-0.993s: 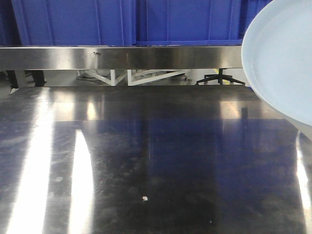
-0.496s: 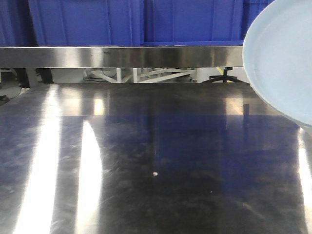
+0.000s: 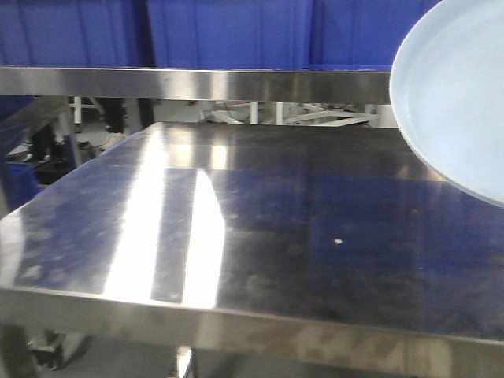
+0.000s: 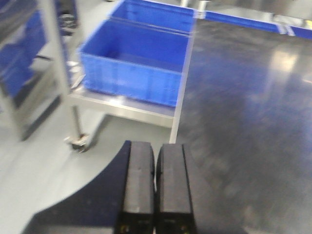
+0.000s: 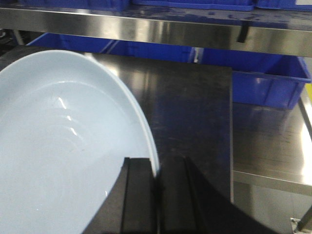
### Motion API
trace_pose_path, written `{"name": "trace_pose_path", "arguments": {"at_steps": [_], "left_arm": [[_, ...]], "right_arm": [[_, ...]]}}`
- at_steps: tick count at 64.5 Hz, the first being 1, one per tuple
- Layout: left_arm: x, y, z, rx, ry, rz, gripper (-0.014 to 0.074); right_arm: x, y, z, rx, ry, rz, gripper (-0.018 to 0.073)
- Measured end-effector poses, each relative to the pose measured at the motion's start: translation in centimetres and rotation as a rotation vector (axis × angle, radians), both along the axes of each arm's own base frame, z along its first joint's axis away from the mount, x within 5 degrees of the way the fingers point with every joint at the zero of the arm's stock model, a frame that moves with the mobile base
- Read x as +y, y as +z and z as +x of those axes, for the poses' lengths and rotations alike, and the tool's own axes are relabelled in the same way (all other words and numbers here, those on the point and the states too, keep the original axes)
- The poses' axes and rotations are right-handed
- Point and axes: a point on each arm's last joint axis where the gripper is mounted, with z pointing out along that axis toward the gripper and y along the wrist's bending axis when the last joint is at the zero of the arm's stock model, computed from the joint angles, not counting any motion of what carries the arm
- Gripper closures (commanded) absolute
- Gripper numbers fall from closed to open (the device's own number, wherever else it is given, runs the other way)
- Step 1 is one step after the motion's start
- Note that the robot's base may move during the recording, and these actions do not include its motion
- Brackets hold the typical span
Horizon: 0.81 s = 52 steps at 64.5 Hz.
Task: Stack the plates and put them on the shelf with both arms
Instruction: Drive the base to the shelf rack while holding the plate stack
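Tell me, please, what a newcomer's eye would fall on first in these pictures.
The large pale plate strikes first: it fills the left of the right wrist view, its rim pinched in the right gripper, and it shows at the right edge of the front view, over the dark steel tabletop. Next come the bright blue crates on the shelf behind. The left gripper is shut on nothing.

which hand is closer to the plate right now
Right. The right hand is clamped on the rim of the plate. The left hand is shut on nothing, by the edge of the tabletop, with no plate in its view.
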Motion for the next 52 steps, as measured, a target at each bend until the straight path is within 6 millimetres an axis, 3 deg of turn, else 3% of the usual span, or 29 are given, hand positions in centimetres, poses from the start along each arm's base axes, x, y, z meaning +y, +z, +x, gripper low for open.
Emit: {"name": "trace_pose_path", "arguments": {"at_steps": [52], "left_arm": [[0.00,0.00,0.00,0.000,0.000,0.000,0.0508]], "right_arm": [[0.00,0.00,0.00,0.000,0.000,0.000,0.0512]]}}
